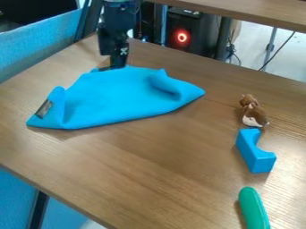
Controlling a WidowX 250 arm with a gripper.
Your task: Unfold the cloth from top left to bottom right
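The black gripper (113, 65) hangs from the top edge, low over the table at the far upper-left edge of the blue cloth (116, 98). Its tip meets the cloth's top edge there; whether it holds any fabric is hidden. The cloth lies folded and rumpled on the left half of the table. A dark label shows on its turned-up left corner, and a raised fold runs near its right end.
On the right side of the wooden table (161, 165) lie a brown and white plush toy (253, 112), a blue block with a curved notch (255, 152) and a green rounded object (253, 209). A shelf edge (257, 13) crosses the top right.
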